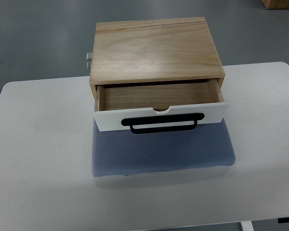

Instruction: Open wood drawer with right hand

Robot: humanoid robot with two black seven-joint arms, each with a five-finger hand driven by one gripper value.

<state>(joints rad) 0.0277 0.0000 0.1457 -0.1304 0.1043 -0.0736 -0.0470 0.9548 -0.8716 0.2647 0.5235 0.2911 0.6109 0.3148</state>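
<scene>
**Drawer stands pulled out; no hands in your view**

You are looking steeply down on a white rectangular tabletop (38,144) over a grey floor. On it lies a blue-grey perforated foam mat (164,154), and on the mat's far part sits a light plywood box cabinet (154,48). Its wood drawer with a white front panel (161,113) is slid partway out toward you, showing a bare wooden interior. A black bar handle (163,122) runs across the panel's front, below a small notch in its top edge. Neither robot hand shows, so you cannot tell how their fingers are set.
</scene>
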